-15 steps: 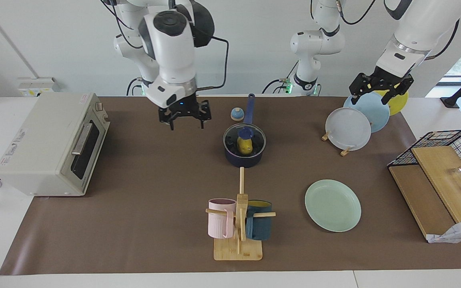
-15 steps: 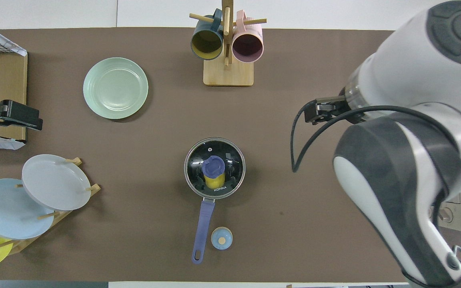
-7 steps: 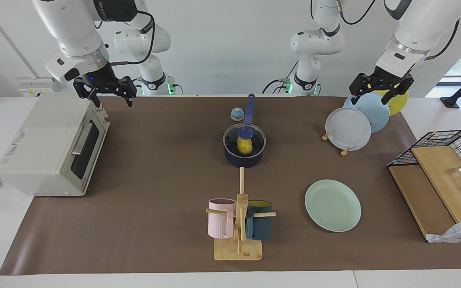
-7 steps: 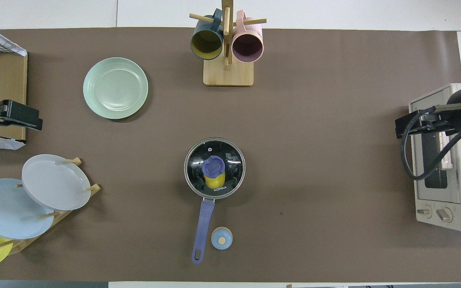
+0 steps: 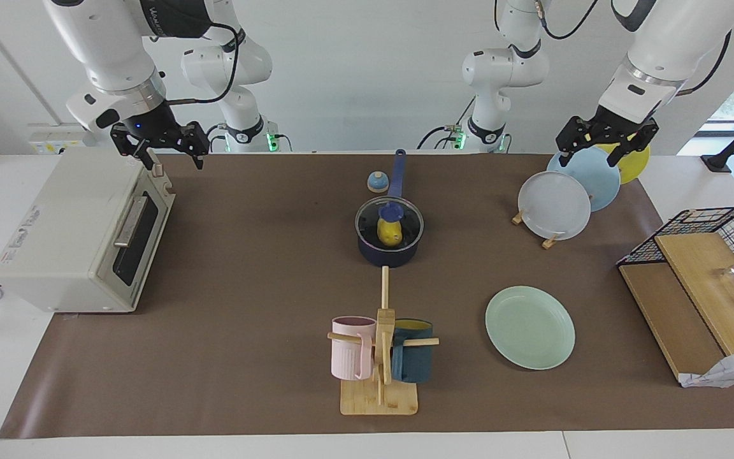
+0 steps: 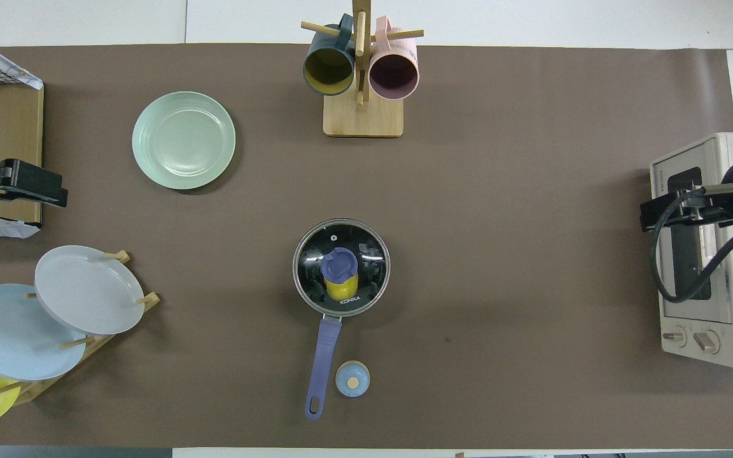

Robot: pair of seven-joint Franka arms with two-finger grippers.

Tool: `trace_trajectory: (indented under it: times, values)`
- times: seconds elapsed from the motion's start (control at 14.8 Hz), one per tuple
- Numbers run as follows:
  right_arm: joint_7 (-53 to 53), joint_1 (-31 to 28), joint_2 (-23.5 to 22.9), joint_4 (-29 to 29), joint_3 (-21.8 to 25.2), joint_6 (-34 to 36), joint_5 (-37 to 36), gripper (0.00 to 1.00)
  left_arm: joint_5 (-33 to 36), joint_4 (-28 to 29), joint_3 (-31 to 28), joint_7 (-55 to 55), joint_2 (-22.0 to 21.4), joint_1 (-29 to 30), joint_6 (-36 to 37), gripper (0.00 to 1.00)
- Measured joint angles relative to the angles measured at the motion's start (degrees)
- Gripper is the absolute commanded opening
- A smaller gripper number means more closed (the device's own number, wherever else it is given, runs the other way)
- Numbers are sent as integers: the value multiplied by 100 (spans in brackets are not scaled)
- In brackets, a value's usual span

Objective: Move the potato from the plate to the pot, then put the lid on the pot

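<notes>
Both end effectors are raised and hold nothing. Right end effector [image 5: 172, 158] hangs with its fingers spread over the corner of the toaster oven [image 5: 80, 233] at the right arm's end of the tabletop [image 5: 246, 268]; in the overhead view it shows at the frame's edge above the oven's top [image 6: 662, 213]. Left end effector [image 5: 592, 155] hangs, fingers likewise apart, over the rack of standing plates [image 5: 564, 194] at the left arm's end, just above the light blue one.

Near the middle of the tabletop stands the pot [image 5: 389, 254], upright, with the lid [image 6: 312, 254] seated flat on its rim and the lid's blue knob at the centre. Through the glass the potato [image 6: 341, 290] shows inside the pot, partly hidden by the knob; in the facing view it appears to stand with its long axis tilted upward. The pot's long handle [image 6: 323, 362] lies level and points straight toward the robots, so the pot's long axis runs from the robots outward across the tabletop. A small bell [image 6: 352, 379] sits just beside the handle's end.

The plate [image 5: 530, 327] lies flat and bare, farther from the robots than the pot and toward the left arm's end. A mug tree [image 5: 380, 357] with a pink and a teal mug stands farther from the robots than the pot, in line with the handle.
</notes>
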State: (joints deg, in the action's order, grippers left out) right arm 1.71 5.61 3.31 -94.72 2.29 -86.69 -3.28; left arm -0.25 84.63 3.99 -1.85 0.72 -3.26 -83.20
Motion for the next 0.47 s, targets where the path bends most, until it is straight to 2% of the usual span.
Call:
trace_trajectory:
  times: [0.47]
  values:
    - [0,-186,-145,137,-179,21,-141,100,0,0,0,0,0,0,0,100]
